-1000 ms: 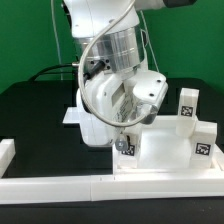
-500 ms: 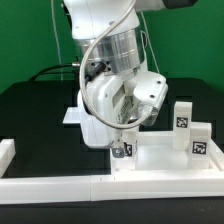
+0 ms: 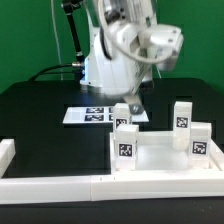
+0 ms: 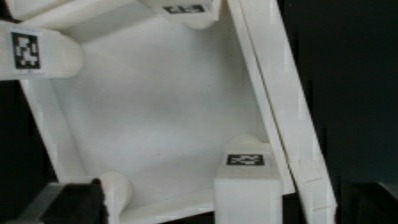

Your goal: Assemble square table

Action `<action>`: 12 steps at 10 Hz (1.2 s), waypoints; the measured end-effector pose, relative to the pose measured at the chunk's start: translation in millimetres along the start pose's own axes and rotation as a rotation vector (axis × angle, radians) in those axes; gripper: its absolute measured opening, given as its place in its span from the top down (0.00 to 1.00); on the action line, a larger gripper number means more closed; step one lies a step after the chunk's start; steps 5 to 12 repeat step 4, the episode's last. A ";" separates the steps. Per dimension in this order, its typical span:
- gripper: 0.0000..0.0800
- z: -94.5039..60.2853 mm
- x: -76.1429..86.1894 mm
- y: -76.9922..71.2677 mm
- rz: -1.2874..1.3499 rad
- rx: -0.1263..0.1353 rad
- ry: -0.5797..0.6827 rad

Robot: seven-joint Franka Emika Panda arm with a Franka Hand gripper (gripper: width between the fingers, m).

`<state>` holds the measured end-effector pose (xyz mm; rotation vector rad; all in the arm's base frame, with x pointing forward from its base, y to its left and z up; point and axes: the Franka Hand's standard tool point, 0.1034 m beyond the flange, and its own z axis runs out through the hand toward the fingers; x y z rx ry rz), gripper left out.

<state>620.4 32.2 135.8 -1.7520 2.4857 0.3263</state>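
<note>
The square table's white slab (image 3: 160, 155) lies upside down against the front rail, on the exterior view's right. Four white tagged leg blocks stand upright at its corners: front left (image 3: 125, 145), back left (image 3: 122, 114), back right (image 3: 183, 113), front right (image 3: 201, 140). My gripper (image 3: 134, 104) hangs just above the back left leg, apart from it, open and empty. In the wrist view the slab (image 4: 151, 110) fills the frame, with legs (image 4: 249, 182) (image 4: 36, 55) at its corners and my gripper (image 4: 222, 208) spread wide at the edge.
The marker board (image 3: 90, 115) lies flat on the black table behind the slab. Long white border rails run along the front (image 3: 60, 186) and at the exterior view's left (image 3: 8, 152). One rail also shows beside the slab in the wrist view (image 4: 270, 90).
My arm has risen and swung back off the front left leg, which now stands free in its socket. The slab has settled flat, and the other legs have moved with it.
</note>
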 end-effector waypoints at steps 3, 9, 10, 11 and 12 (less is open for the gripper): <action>0.19 2.9 0.8 -0.1 -0.007 -0.001 0.002; 0.19 3.2 0.9 -0.1 -0.006 -0.002 0.002; 0.19 3.2 0.9 -0.1 -0.006 -0.002 0.002; 0.19 3.2 0.9 -0.1 -0.006 -0.002 0.002; 0.19 3.2 0.9 -0.1 -0.006 -0.002 0.002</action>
